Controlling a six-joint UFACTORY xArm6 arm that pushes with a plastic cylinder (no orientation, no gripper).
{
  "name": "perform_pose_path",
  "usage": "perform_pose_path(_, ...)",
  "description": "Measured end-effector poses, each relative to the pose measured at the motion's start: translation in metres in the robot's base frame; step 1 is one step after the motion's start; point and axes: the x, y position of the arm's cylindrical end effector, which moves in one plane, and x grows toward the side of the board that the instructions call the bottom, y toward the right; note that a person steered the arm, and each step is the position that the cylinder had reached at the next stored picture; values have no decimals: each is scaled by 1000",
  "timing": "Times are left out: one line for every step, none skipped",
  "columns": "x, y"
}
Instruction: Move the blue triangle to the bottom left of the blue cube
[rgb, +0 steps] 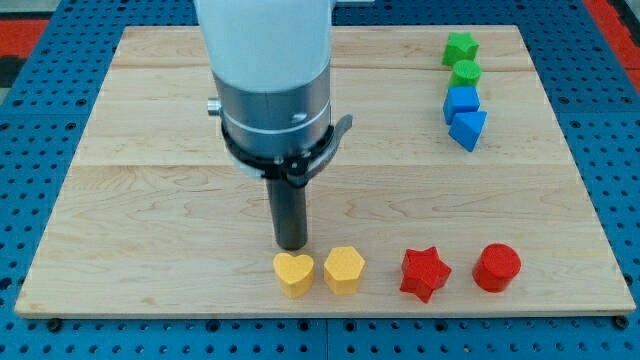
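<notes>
The blue triangle (469, 129) lies at the view's upper right, touching the lower edge of the blue cube (461, 102), slightly to its right. My tip (291, 246) is far from both, low in the middle of the board, just above the yellow heart (293, 273). The rod hangs from the wide grey and white arm body, which hides part of the board behind it.
A green star (460, 47) and a green cylinder (466, 73) stand in a column above the blue cube. Along the bottom edge lie the yellow heart, a yellow hexagon (343, 269), a red star (424, 272) and a red cylinder (496, 267). The wooden board (120, 200) rests on a blue pegboard.
</notes>
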Motion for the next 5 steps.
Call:
perform_pose_path(-42,64)
perform_pose_path(-52,158)
perform_pose_path(-53,250)
perform_pose_path(-94,283)
perform_pose_path(-126,279)
